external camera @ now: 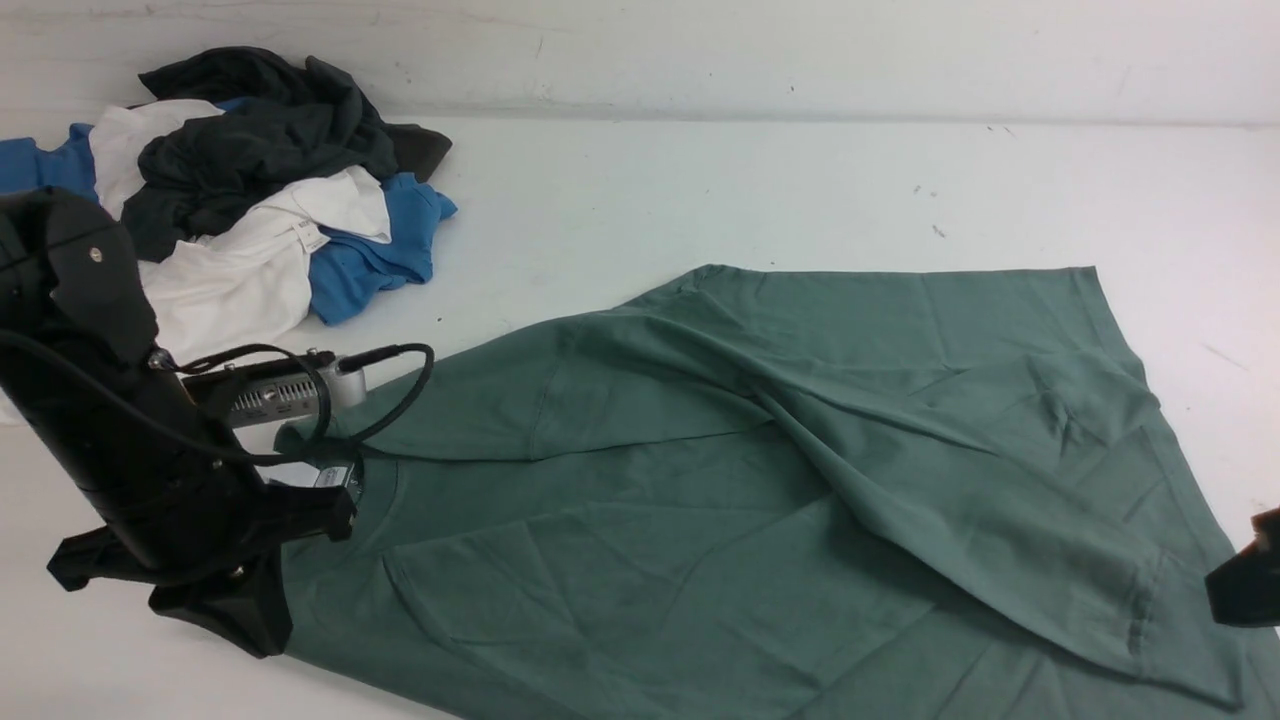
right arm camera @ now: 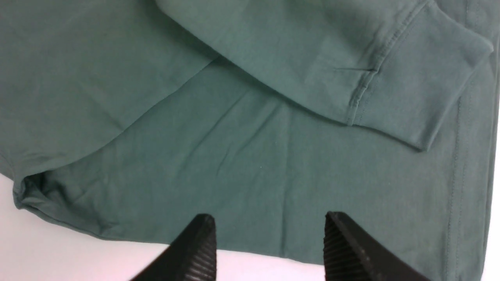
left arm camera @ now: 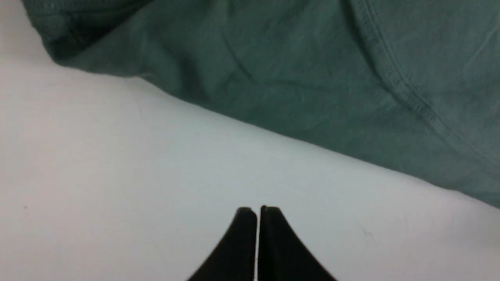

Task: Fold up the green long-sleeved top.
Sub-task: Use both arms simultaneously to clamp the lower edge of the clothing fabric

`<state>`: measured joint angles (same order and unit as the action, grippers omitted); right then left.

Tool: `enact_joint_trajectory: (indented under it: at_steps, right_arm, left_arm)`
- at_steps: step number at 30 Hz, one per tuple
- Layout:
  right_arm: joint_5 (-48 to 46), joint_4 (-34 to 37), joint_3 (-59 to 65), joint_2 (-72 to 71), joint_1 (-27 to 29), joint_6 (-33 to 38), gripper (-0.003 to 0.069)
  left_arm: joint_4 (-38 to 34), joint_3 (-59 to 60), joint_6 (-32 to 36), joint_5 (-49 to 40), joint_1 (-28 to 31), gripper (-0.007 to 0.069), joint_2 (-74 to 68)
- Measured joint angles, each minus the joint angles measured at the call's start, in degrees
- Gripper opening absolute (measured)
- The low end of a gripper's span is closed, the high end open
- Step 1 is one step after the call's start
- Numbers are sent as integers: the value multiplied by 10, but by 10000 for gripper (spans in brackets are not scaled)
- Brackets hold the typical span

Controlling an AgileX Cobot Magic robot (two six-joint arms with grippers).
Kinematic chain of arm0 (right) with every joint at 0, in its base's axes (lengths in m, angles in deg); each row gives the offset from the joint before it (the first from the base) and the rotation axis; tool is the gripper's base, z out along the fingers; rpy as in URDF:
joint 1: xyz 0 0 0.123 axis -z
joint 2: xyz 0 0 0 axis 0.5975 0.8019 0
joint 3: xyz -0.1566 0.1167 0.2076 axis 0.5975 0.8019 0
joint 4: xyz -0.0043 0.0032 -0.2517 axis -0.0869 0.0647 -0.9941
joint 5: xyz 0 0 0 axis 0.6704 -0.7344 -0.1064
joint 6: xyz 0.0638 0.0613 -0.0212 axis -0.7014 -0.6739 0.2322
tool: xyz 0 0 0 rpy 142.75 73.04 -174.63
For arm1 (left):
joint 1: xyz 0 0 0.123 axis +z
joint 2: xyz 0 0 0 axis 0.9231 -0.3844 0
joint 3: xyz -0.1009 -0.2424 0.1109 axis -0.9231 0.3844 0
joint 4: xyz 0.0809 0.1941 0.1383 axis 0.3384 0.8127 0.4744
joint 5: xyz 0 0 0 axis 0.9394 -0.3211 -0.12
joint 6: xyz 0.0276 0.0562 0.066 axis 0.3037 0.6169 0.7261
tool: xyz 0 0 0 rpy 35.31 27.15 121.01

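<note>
The green long-sleeved top (external camera: 800, 480) lies spread on the table (external camera: 700, 180), near right, one sleeve over its body. The left hand (left arm camera: 258, 211) is closed, empty, beside it; the right hand (right arm camera: 269, 222) is open above its edge.

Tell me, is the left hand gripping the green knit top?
No, the left hand is shut empty over white table, apart from the green knit top.

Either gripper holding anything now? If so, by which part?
Nothing held. Left gripper shut empty over the table; right gripper open at the edge of the green top, not gripping it.
</note>
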<state>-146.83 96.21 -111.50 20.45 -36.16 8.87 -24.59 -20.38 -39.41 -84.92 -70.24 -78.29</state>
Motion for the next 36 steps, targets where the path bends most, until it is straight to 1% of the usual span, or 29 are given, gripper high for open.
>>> enact_joint_trajectory:
  at_steps: [3,7,8,11,12,13,15,16,17,18,19,20,23,29,30,32,33,34,35,36]
  right_arm:
    - [6,0,0,0,0,0,353]
    - [14,0,0,0,0,0,353]
    - [13,0,0,0,0,0,353]
    - [20,0,0,0,0,0,353]
    - [20,0,0,0,0,0,353]
    - [22,0,0,0,0,0,353]
    - [24,0,0,0,0,0,353]
    - [24,0,0,0,0,0,353]
    - [24,0,0,0,0,0,353]
    - [24,0,0,0,0,0,353]
    - [24,0,0,0,0,0,353]
    - [26,0,0,0,0,0,353]
    - [27,0,0,0,0,0,353]
    - [27,0,0,0,0,0,353]
    - [27,0,0,0,0,0,353]
    - [26,0,0,0,0,0,353]
    - [25,0,0,0,-1,0,353]
    - [23,0,0,0,-1,0,353]
    - [17,0,0,0,-3,0,353]
    - [5,-2,0,0,-10,0,353]
  left_arm:
    - [6,0,5,7,5,2,0]
    - [52,0,-23,26,-5,74,-1]
    - [54,0,-25,31,-6,78,0]
    - [82,0,-49,70,-10,189,-10]
    - [83,0,-53,73,-10,196,-10]
    - [88,0,-61,80,-10,248,-17]
    - [91,0,-78,83,-10,330,-33]
    - [92,0,-80,83,-10,337,-37]
    - [93,0,-88,83,-10,365,-44]
    - [93,0,-94,83,-10,396,-54]
    - [93,0,-105,82,-10,444,-70]
    - [93,0,-111,82,-11,464,-80]
    - [93,0,-118,81,-11,489,-101]
    - [89,-7,-120,69,-11,498,-124]
    - [88,-8,-120,69,-11,479,-124]
    - [84,-8,-120,72,-11,424,-124]
    - [82,-8,-122,74,-11,383,-124]
    - [81,-8,-122,74,-11,364,-124]
    - [78,-8,-122,75,-11,309,-124]
    - [74,-8,-122,76,-12,237,-125]
